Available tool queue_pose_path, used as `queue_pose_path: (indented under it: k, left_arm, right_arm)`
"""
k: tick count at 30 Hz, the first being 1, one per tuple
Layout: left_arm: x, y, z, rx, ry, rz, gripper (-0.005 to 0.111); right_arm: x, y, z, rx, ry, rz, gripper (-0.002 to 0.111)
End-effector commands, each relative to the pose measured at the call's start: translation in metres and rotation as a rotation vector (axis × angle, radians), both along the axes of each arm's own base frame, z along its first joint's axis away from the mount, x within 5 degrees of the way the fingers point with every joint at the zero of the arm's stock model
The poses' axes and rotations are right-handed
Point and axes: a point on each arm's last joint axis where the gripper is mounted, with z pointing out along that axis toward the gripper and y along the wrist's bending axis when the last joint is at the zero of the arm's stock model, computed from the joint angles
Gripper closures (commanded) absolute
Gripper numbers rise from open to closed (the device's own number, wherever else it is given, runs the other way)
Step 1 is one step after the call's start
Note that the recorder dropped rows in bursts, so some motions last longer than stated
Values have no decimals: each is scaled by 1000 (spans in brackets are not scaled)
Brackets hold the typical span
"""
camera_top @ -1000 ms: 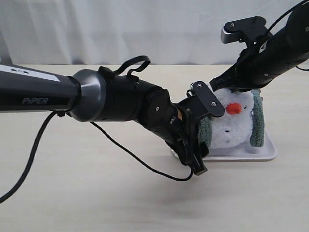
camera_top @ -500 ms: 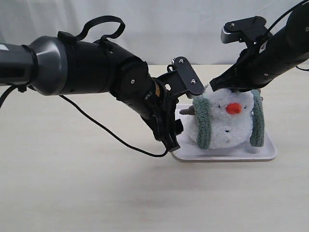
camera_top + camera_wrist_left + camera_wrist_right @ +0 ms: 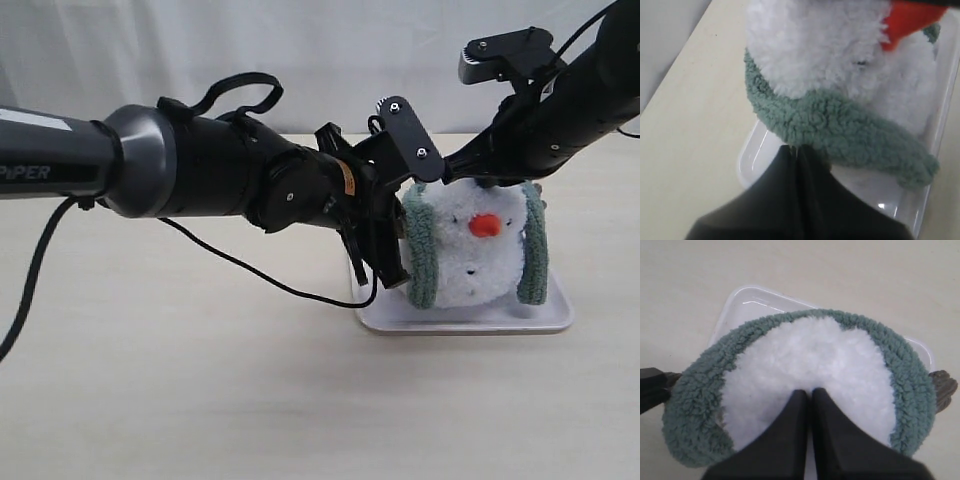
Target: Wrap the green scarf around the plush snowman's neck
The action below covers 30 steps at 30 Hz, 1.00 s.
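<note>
The plush snowman (image 3: 468,262), white with an orange nose (image 3: 485,225), lies on a white tray (image 3: 470,320). The green scarf (image 3: 421,255) loops behind its head, and the two ends hang down on either side of the face. The neck is buried in plush and scarf. My left gripper (image 3: 398,272) is shut, its tips pinching the lower edge of the scarf's (image 3: 840,130) left end (image 3: 797,148). My right gripper (image 3: 482,184) is shut, its tips (image 3: 811,391) pressed onto the white top of the head, inside the scarf's arc (image 3: 690,410).
The tray (image 3: 745,297) rests on a pale wooden table (image 3: 200,400). A black cable (image 3: 250,272) hangs under my left arm. Brown plush arms (image 3: 945,382) stick out beside the scarf. A white curtain (image 3: 300,60) closes off the back.
My left arm swung up and right, back to the snowman's left side. Its gripper went from wide open to shut at the scarf's left end. The right arm stayed put.
</note>
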Motion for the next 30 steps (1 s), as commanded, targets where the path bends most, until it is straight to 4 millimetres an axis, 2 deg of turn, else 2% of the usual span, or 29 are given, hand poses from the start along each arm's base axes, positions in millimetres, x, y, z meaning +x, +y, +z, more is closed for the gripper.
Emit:
queue_pose_path:
  k: [1,13,20,26,30]
  left_arm:
    - [5,-5,-18,-27,2,14,107]
    - [7,-9,-14,-87,-46,15,107]
    - [-14,-25,6,-101,-104,-70,107]
    - [-15,-22,-18,15,-31,-84,107]
    - [-14,-23,-17,-1,-46,-83,107]
  right_arm:
    - [-3,1,4,16,12,1,104]
    - [-2,1,4,20,5,1,104]
    - [-2,1,4,21,9,1,104]
    - [-4,4,4,48,22,13,104]
    - [-5,5,3,48,38,26,104]
